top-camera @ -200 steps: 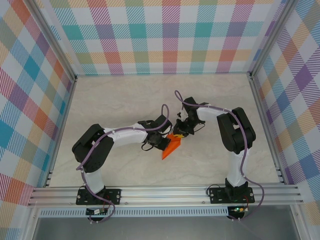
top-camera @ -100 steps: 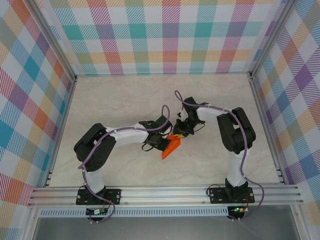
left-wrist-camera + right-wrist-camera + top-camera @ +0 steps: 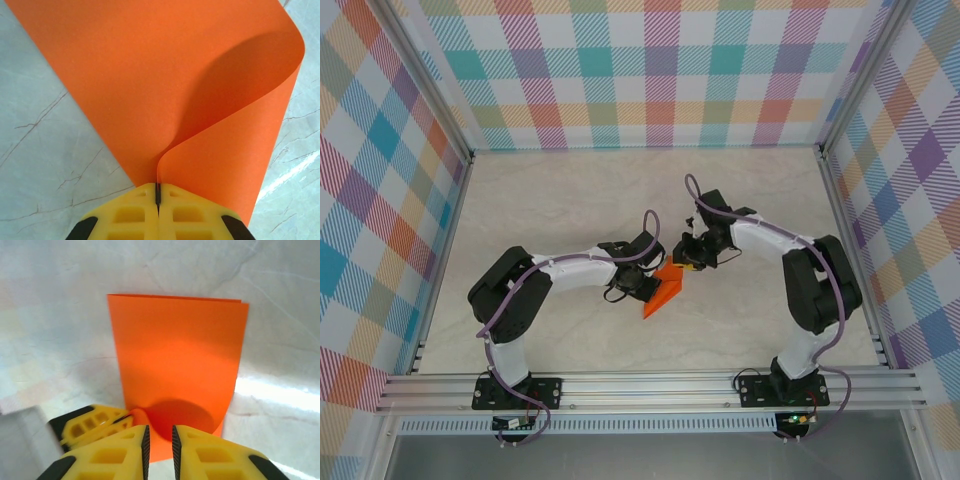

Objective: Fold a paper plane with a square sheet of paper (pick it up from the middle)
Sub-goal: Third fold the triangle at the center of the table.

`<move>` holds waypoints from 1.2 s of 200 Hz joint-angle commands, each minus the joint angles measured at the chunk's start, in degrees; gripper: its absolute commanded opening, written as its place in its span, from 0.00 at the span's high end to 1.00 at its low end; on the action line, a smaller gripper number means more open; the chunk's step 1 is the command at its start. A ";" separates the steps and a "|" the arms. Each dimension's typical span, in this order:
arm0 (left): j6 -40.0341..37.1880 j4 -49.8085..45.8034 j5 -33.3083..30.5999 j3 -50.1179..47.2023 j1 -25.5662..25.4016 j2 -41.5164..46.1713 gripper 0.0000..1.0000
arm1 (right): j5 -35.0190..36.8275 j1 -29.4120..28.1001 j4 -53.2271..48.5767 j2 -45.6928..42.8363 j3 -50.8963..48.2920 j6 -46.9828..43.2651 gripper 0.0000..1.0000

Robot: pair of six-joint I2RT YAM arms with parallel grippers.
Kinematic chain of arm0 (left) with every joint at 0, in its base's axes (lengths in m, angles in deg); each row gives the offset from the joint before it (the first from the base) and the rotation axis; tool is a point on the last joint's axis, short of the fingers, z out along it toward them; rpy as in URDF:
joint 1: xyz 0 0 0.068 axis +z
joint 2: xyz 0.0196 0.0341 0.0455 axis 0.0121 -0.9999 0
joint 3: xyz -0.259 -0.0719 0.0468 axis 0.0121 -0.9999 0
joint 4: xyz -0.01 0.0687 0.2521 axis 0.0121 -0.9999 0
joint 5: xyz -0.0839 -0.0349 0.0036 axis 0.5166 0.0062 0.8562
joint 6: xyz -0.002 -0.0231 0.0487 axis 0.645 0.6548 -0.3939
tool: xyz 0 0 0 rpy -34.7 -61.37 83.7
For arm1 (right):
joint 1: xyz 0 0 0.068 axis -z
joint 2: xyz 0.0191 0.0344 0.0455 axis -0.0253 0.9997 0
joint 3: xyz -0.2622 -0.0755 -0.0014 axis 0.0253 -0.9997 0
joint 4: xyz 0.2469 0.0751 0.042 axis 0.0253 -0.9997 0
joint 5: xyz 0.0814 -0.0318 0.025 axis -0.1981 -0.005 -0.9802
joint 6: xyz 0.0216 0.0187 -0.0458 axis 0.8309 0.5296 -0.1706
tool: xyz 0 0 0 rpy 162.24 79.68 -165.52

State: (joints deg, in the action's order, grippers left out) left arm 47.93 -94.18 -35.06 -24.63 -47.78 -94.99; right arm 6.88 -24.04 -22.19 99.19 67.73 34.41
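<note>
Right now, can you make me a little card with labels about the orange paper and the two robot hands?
paper: bright orange, bent over double, the bend rounded and not creased
left hand: shut, pinching the paper between its fingers
right hand: fingers a little apart at the paper's rounded end, seems not to be gripping it
table: pale, marble-look top, with the paper near its middle
plane: not made yet
</note>
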 commanded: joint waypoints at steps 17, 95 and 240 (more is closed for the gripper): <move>-0.56 -0.37 1.34 -0.37 0.85 -0.26 1.00 | -9.32 -1.09 9.13 -3.47 -7.45 7.37 0.87; -0.55 -0.11 2.03 -0.29 0.78 -0.06 1.00 | -10.68 -4.55 10.77 2.00 -6.95 11.17 0.88; -0.55 -0.05 2.58 -0.94 0.86 -0.54 1.00 | -5.33 -4.74 8.07 4.71 -10.86 8.23 0.87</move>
State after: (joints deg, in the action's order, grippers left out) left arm 47.93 -94.18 -33.66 -24.65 -47.65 -94.99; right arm -0.66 -28.46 -12.05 102.93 58.77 44.21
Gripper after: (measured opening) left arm 0.045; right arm 0.129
